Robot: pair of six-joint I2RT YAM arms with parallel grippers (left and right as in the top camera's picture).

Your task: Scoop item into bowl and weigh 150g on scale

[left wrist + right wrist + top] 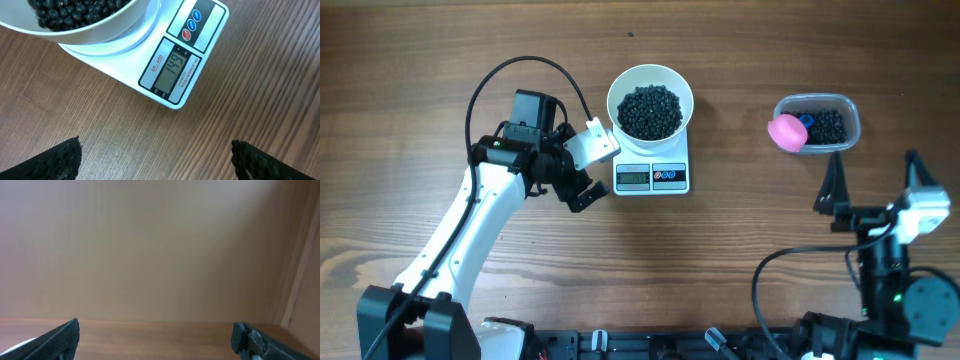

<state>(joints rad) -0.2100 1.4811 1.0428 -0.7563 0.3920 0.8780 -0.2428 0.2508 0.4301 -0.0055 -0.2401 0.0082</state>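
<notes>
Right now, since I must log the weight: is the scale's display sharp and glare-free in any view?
Left wrist view: small white rectangular digital scale, grey display sharp, glare-free; overhead view: too small to read; right wrist view: not shown.

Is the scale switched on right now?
On: the scale shows digits, 149, on its display, with the bowl of beans on it.

Open table (pixel 740 250) between scale (pixel 652 177) and tub (pixel 853 118); left arm (pixel 480 200) flanks scale.
</notes>
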